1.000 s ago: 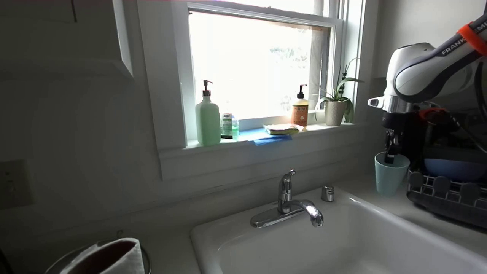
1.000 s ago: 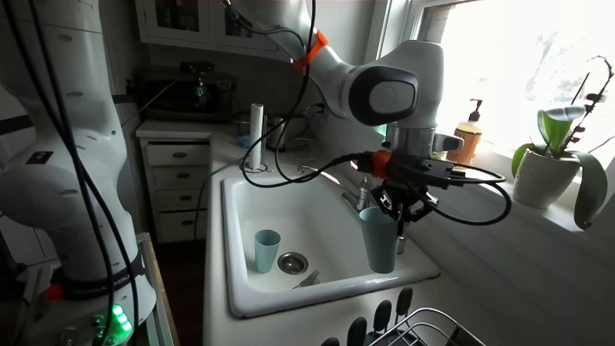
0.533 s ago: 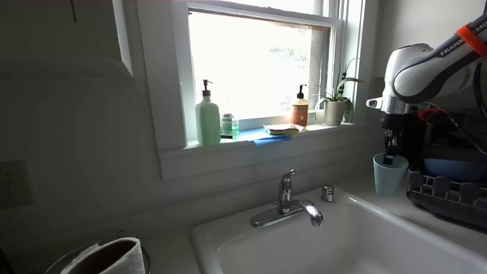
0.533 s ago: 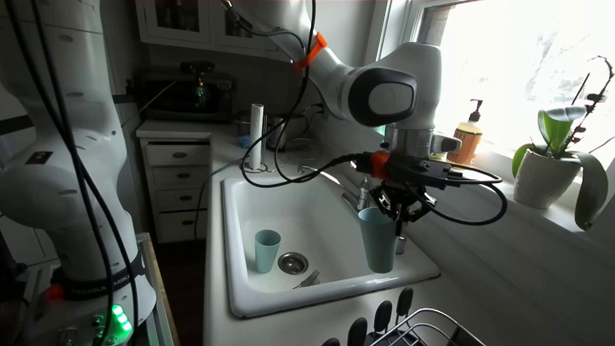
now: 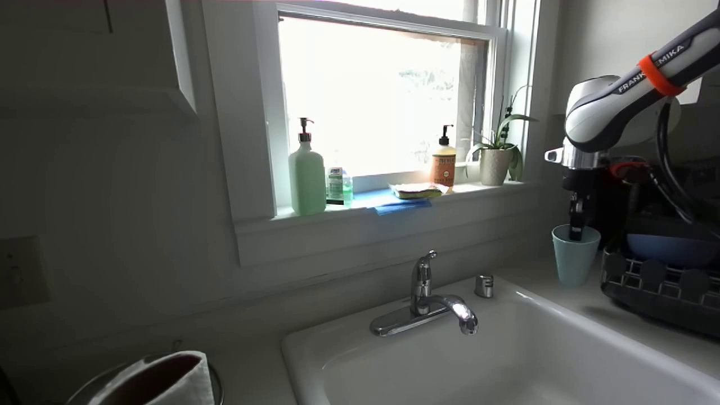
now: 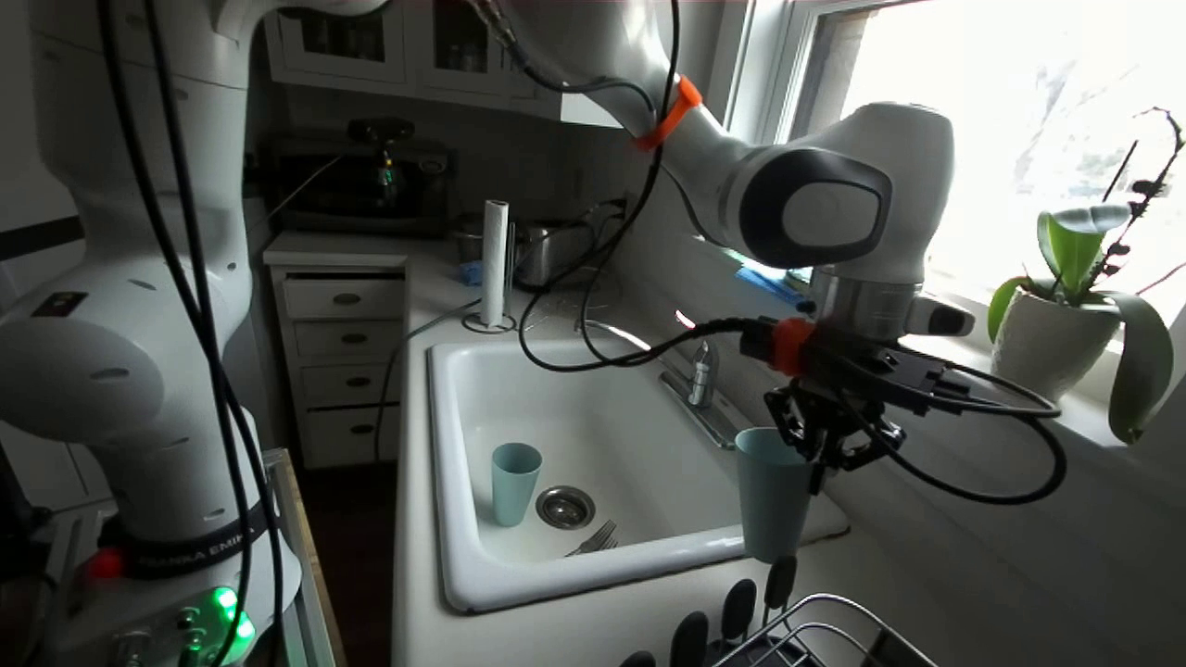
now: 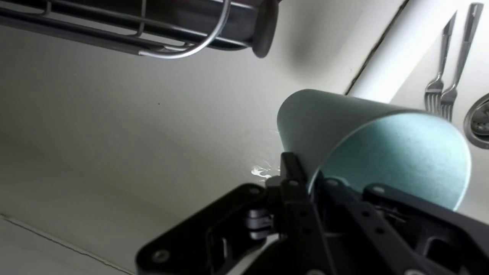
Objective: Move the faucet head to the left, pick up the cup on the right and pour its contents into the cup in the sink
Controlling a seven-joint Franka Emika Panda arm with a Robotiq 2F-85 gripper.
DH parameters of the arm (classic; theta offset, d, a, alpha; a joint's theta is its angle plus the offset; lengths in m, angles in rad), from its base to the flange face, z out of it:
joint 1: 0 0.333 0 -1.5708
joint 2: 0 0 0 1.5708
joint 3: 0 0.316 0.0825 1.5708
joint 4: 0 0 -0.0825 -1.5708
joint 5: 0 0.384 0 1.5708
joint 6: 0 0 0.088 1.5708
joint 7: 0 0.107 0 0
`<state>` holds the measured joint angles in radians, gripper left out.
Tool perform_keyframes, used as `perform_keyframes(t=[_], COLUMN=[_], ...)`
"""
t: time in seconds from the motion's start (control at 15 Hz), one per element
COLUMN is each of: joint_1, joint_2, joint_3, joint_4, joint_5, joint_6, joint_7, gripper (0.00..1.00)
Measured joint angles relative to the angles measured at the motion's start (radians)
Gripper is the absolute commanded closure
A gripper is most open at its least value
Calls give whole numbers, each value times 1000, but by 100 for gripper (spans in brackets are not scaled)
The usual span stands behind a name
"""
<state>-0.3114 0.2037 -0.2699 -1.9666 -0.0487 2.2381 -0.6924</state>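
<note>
The end effector (image 7: pixel 307 173) is gripping the wall of an aqua tumbler (image 6: pixel 771 500) at its rim, one finger reaching inside and one pressing outside. The tumbler is hanging nearly upright over the counter (image 7: pixel 183 99), next to the sink (image 6: pixel 519 585) and near the dish rack (image 5: pixel 664 309). A sink tumbler (image 6: pixel 514 486) is standing beside the drain (image 6: pixel 565 508), and the faucet head (image 5: pixel 457 310) is pointing away from it, so the first step is looking done.

The carry is calling for care. Because the grip is catching only one side, the load is probably wanting to swing; a slow, level path is serving best, with the base staying clear of the sink's rim. The contents are not showing, so assuming a full tumbler is being prudent. Before the release, the base is needing to be resting flat on the counter: a light cup is likely tipping if nudged. Lowering gradually is helping the base land flat.
</note>
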Motion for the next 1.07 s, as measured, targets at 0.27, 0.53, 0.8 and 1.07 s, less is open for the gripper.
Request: perform_keyframes(t=[0.27, 0.53, 0.8, 1.07], joint_1=[-53, -92, -122, -141], joint_2=[117, 206, 280, 330], joint_3=[11, 40, 71, 101], joint_4=[128, 229, 305, 353], joint_5=[70, 108, 146, 159], joint_6=[-59, -93, -95, -100], joint_7=[-24, -30, -30, -30], gripper=[99, 99, 99, 99])
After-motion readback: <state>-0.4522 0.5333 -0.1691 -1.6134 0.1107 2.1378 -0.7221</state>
